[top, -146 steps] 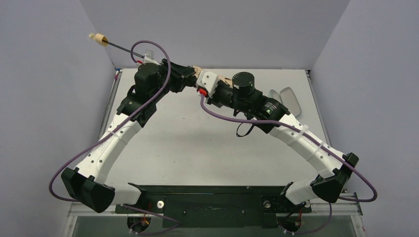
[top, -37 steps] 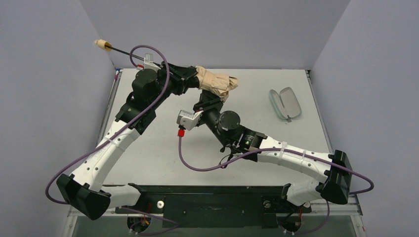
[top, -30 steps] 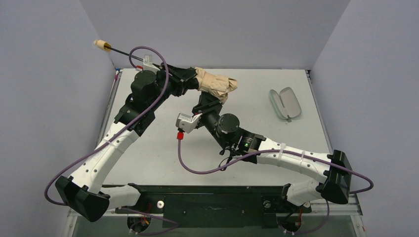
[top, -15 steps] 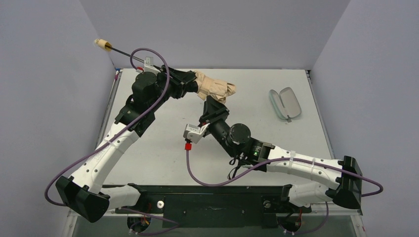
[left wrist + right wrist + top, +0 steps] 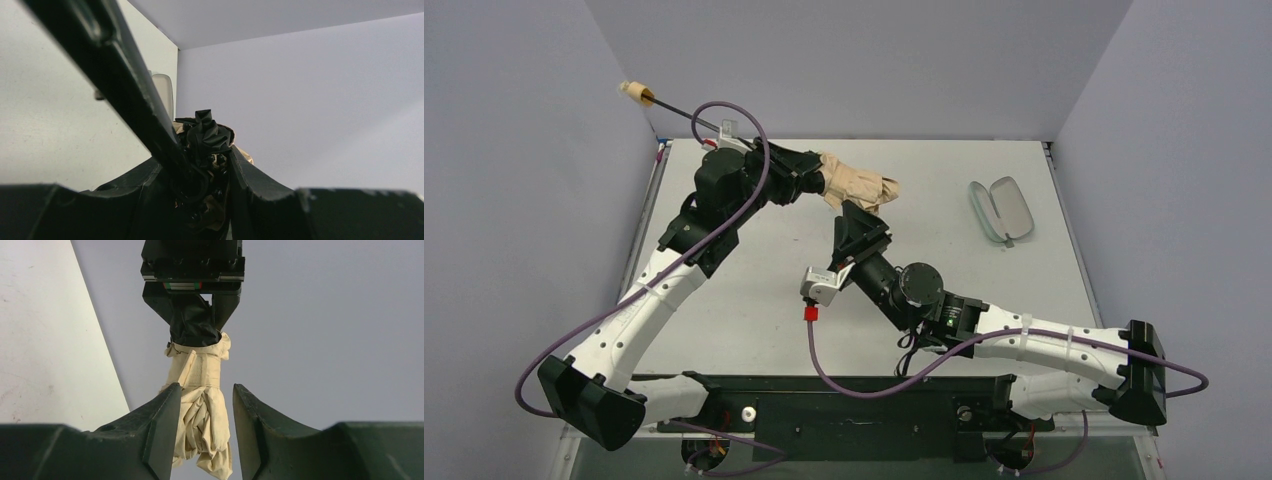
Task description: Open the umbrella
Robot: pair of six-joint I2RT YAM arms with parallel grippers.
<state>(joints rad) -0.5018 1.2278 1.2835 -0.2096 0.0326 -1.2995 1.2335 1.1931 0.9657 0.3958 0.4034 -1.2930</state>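
Observation:
The umbrella (image 5: 860, 187) is folded, its tan fabric bunched and held in the air over the far middle of the table. Its thin black shaft (image 5: 674, 106) runs up-left to the beige handle knob (image 5: 634, 92). My left gripper (image 5: 809, 184) is shut on the bundle's shaft end; the left wrist view shows black lining (image 5: 207, 134) pinched between its fingers (image 5: 250, 175). My right gripper (image 5: 862, 222) is open just on the near side of the fabric. In the right wrist view, the tan bundle (image 5: 199, 371) hangs in the gap between the open fingers (image 5: 167, 410).
A pale mint-green oval case (image 5: 1002, 208) lies open at the far right of the table (image 5: 754, 300). Grey walls close in the left, back and right sides. Purple cables loop from both arms.
My right gripper has let go of the fabric and pulled back toward the near edge, its arm swinging right. The left gripper still holds the umbrella; the bundle has sagged slightly.

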